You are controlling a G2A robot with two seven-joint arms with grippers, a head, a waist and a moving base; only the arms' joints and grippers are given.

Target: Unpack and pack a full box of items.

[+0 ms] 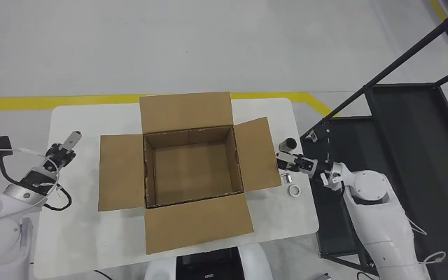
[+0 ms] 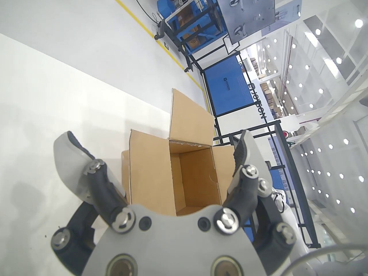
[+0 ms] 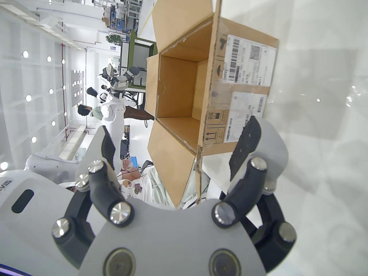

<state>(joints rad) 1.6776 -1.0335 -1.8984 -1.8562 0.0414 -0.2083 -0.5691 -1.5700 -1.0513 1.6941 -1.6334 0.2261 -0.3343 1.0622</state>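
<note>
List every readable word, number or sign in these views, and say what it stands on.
Upper shipping label on the cardboard box: barcodes and print, too blurred to read.
Lower shipping label: likewise unreadable.
Printed handling marks beside them: paired up-arrows, no legible words.

— How is the left arm held?
— It is extended at the left of the scene. The forearm is angled toward the far side, and the left gripper (image 1: pixel 67 143) is pointed far and to the right. In the left wrist view its fingers (image 2: pixel 72 156) are seen spread wide, with nothing held between them.
— And the right arm?
— It is bent in from the right, with the wrist turned leftward. The right gripper (image 1: pixel 284 155) is aimed at the middle of the scene. Its fingers (image 3: pixel 250 142) are likewise parted, and nothing is gripped.
— Are the two grippers close?
— No. They are set well apart, one at each side, and both are turned inward.
</note>
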